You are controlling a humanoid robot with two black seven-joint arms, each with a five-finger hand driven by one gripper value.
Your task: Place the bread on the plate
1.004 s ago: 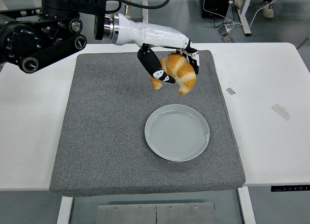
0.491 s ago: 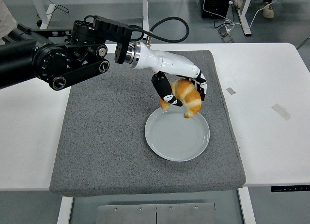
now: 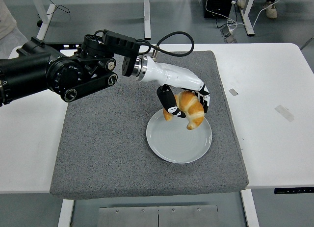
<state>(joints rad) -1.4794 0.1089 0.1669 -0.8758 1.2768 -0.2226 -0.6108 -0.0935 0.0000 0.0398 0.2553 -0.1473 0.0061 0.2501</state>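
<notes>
We are at the placing step: our left hand (image 3: 184,97) grips the bread (image 3: 190,109) (a croissant), fingers wrapped around it, over the far right part of the plate (image 3: 167,143) on the grey mat (image 3: 103,138). Its lower tip seems just above the plate, though contact is hard to judge. Next we should lower slightly and let go.

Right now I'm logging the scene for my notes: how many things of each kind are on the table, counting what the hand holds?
Croissant, held by the left hand over the plate: 1
Plate, grey: 1
Mat, grey: 1
Tape scraps on the white table: 2
Total: 5
</notes>
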